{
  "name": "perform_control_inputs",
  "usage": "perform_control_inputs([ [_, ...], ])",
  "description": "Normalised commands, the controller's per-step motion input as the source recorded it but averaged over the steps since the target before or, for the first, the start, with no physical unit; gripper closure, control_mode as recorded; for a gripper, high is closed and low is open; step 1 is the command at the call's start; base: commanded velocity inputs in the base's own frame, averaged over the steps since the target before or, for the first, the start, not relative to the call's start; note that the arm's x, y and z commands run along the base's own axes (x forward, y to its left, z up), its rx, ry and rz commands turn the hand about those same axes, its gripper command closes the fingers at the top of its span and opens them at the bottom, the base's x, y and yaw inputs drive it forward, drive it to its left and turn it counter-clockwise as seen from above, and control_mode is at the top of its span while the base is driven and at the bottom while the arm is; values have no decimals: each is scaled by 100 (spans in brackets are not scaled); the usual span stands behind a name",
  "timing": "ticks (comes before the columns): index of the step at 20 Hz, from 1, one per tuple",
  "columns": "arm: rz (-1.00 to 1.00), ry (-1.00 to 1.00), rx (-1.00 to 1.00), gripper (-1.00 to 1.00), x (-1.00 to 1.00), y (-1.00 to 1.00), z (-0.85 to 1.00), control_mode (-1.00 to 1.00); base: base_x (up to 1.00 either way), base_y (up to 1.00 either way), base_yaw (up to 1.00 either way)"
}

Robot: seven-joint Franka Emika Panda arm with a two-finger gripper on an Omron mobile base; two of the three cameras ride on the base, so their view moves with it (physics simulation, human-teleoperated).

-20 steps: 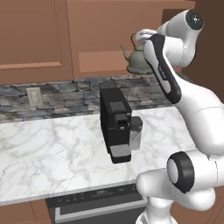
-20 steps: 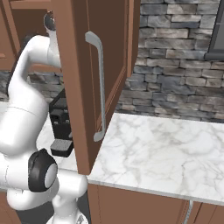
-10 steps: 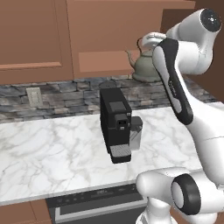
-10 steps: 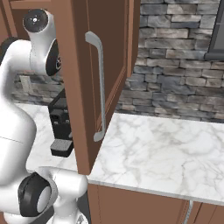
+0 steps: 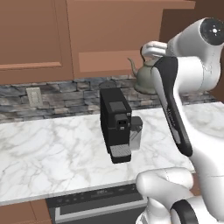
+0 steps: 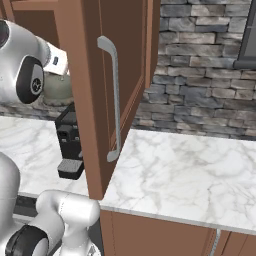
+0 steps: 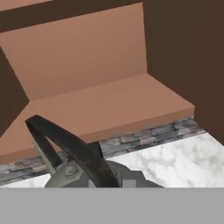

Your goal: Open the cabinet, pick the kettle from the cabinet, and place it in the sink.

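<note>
Gripper: we find it clamped on the thin dark loop handle of the squat grey-olive metal kettle.
Clearance: kettle hangs just outside the open reddish-brown wooden cabinet, above the marble counter.

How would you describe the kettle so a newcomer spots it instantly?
Start at the open reddish-brown wall cabinet above the marble counter. Just in front of its shelf, above the black coffee machine, hangs the kettle, carried by its dark loop handle. It is squat, grey-olive and round with a curved spout, unlike the boxy black machine.
</note>
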Motion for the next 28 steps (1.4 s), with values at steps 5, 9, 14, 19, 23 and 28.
perform_control_inputs([
  [5, -21, 0, 4, 100, -57, 27, -8, -100, 0, 0, 0],
  [9, -26, 0, 5, 100, -52, 18, -17, -100, 0, 0, 0],
  [14, -27, -3, 0, 100, -45, 12, -27, -100, 0, 0, 0],
  [19, -27, -9, 3, 100, -36, 4, -21, -100, 0, 0, 0],
  [23, -19, -5, 4, 100, -34, 0, -15, -100, 0, 0, 0],
  [28, -10, -4, 2, 100, -21, -1, -9, -100, 0, 0, 0],
])
